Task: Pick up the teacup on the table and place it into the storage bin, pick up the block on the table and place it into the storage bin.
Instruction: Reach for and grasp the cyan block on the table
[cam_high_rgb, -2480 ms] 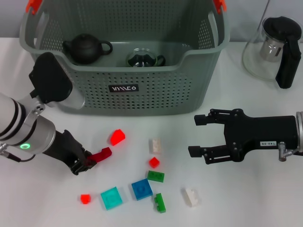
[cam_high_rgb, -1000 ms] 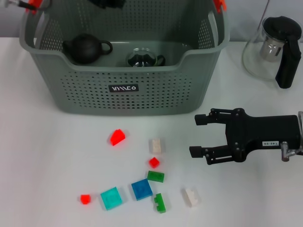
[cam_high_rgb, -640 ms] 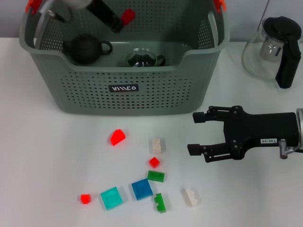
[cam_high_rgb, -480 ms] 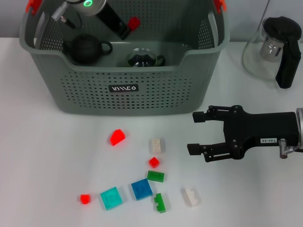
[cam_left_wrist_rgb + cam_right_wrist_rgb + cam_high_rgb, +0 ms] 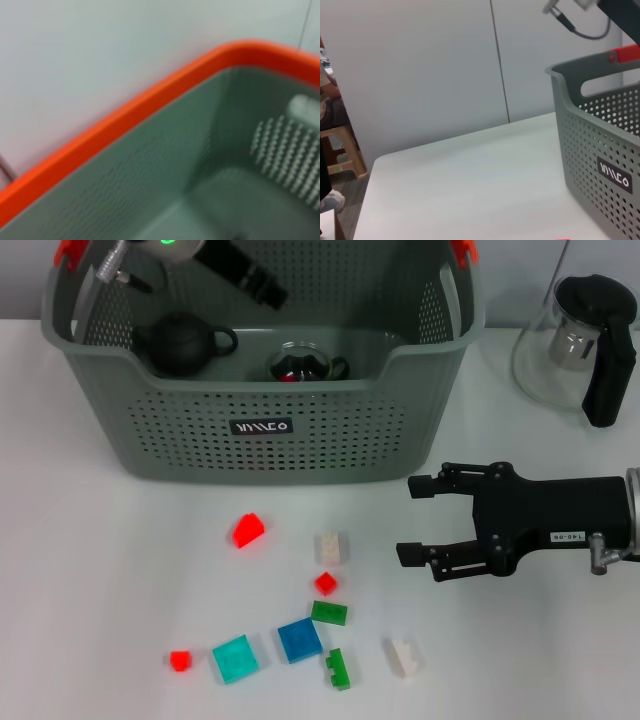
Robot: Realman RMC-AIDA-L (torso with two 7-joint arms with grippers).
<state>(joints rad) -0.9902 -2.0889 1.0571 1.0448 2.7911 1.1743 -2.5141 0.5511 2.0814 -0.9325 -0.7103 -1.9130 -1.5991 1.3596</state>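
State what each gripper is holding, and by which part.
Nothing. The left gripper hangs over the storage bin with no block; the right gripper is open above the table.

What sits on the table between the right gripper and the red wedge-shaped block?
In the head view, only the cream block lies between the right gripper and the red wedge block; the rest of that stretch of table is bare.

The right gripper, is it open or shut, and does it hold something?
Open and empty. In the head view the right gripper hovers over the table with its two black fingers spread apart, nothing between them.
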